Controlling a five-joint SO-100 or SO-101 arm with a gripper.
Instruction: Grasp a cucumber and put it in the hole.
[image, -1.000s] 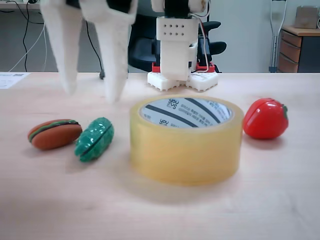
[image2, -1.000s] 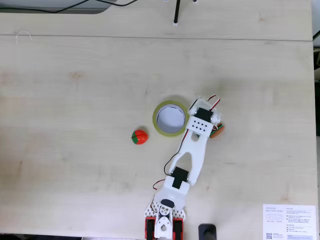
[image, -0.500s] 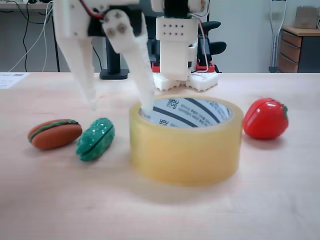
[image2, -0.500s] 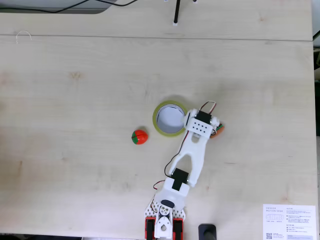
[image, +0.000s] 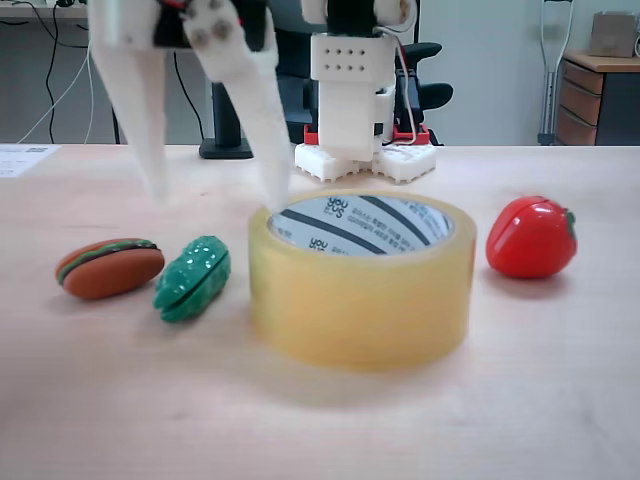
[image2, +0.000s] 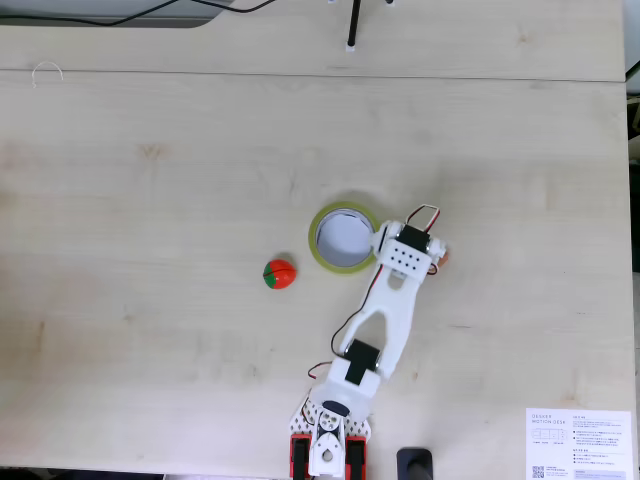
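Nudged by your hand, fingers apart and empty, the tape roll slid; cucumber still lies ungrasped on the bench.

Bright even light, soft shadows

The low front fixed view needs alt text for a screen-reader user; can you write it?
An open white gripper hangs above a green toy cucumber on a wooden table, beside a yellowish tape roll. A toy burger lies far left, a red toy tomato right.
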